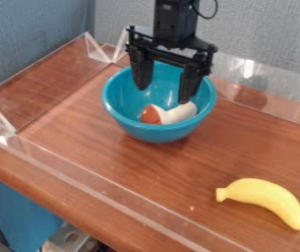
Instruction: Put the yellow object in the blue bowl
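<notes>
Your gripper (169, 77) hung straight down over the blue bowl (123, 106), its black jaws spread wide and released, grasping nothing. The two fingers (142, 69) reached down to about the level of the bowl's rim, one toward the left side of the opening and the other toward the right; whether either tip touched the bowl you could not have told from this view.

Inside the bowl lay a small red-and-white piece (165, 114), resting on the bottom toward the right, in full view just below the right finger. The bowl itself sat upright on the wooden tabletop (99, 167), toward the back and a little left of the middle.

The yellow object (264, 201) was not in the bowl. It lay flat on the tabletop at the near right corner, well apart from both the bowl and your gripper, its curved back turned away from the camera and its blunt end pointing left. Nothing touched it.

A low clear plastic wall (40, 150) ran round the work surface, with its front edge crossing the lower left of the view and its back edge passing behind the bowl. Beyond that, a blue backdrop (34, 30) filled the upper left, and the arm (179, 15) came down from the top edge of the view.
</notes>
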{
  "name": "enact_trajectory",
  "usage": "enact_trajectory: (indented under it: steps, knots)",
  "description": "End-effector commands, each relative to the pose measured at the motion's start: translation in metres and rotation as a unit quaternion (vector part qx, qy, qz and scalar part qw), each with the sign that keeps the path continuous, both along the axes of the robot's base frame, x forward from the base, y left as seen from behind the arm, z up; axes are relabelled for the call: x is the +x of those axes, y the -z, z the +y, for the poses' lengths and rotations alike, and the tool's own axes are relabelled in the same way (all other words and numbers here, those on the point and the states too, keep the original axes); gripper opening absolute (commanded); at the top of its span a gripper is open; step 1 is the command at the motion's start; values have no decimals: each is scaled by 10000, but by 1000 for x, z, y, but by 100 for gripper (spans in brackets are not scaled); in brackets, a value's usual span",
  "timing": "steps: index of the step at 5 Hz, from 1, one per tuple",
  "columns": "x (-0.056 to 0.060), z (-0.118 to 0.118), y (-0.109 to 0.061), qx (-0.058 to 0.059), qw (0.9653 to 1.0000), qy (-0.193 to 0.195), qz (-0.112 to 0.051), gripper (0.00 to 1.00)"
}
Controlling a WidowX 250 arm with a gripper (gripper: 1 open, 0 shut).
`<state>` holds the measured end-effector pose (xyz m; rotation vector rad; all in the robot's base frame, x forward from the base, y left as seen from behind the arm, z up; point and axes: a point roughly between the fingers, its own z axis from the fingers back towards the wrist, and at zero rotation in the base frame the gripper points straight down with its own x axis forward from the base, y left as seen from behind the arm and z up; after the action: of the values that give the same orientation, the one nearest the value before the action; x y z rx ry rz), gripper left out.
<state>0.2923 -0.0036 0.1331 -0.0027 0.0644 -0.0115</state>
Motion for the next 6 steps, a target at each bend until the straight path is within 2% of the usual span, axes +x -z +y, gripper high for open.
enact_trajectory:
  steps: [1, 2, 3, 4, 5, 6]
  knots:
    - [-4, -12, 0, -30, 10000, 72, -58, 100]
    - [-7, -25, -1, -59, 9998, 118, -120, 100]
    - [-13, -49, -1, -72, 9992, 325, -204, 100]
    - [-16, -83, 9, -60, 9966, 782, -247, 100]
    - [-22, -105, 18, -12, 9957, 847, -374, 100]
    - [-26, -117, 29, 14, 9873, 1537, -402, 100]
